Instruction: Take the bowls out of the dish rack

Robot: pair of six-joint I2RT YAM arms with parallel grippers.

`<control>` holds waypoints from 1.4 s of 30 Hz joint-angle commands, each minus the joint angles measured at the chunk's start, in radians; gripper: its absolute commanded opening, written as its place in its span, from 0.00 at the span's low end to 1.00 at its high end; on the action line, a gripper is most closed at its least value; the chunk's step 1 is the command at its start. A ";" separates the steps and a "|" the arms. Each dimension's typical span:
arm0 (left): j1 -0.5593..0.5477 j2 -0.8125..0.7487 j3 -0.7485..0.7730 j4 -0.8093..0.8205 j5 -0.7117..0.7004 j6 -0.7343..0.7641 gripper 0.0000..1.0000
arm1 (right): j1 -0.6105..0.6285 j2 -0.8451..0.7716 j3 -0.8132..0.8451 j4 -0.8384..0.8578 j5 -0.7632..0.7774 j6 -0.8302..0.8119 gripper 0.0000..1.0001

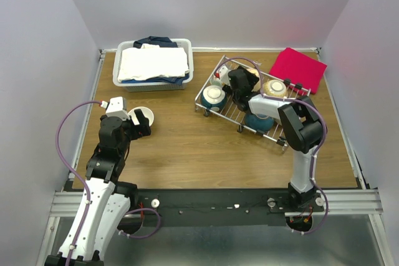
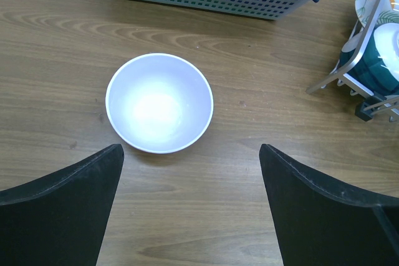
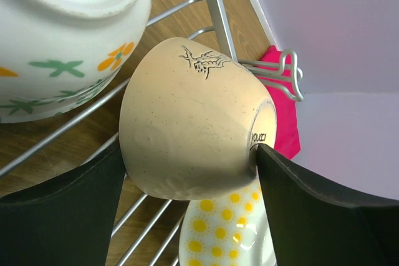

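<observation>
You have bright, even overhead light, with only soft shadows on the table [image 1: 187,147]. Glare washes out the inside of the white bowl [image 2: 159,103]. The cream bowl [image 3: 193,129] is sharp, and the black fingers [image 3: 56,216] beside it are dark and featureless.

White-and-black arms [image 1: 93,210]; purple cables [image 1: 59,134]; black fingers [image 2: 62,216]

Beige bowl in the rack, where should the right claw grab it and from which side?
Across its rounded outer wall, from above. The beige bowl lies tipped on its side in the dish rack, outside facing the right claw, opening turned away.
</observation>
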 commanded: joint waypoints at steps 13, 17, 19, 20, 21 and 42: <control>-0.005 -0.011 0.010 -0.007 -0.018 -0.008 0.99 | 0.026 -0.081 0.005 -0.077 0.062 -0.043 0.57; -0.005 -0.009 0.010 -0.007 -0.017 -0.008 0.99 | 0.028 -0.124 0.034 -0.156 0.030 0.028 0.50; -0.005 -0.008 0.010 -0.007 -0.018 -0.007 0.99 | 0.028 -0.140 0.050 -0.205 0.018 0.075 0.50; -0.005 -0.006 0.009 -0.005 -0.017 -0.008 0.99 | 0.028 -0.152 0.053 -0.220 0.005 0.091 0.50; -0.005 -0.008 0.010 -0.004 -0.015 -0.007 0.99 | 0.028 -0.157 0.054 -0.243 -0.001 0.104 0.50; -0.005 0.008 0.009 0.011 0.037 0.003 0.99 | 0.028 -0.279 0.129 -0.455 -0.126 0.394 0.28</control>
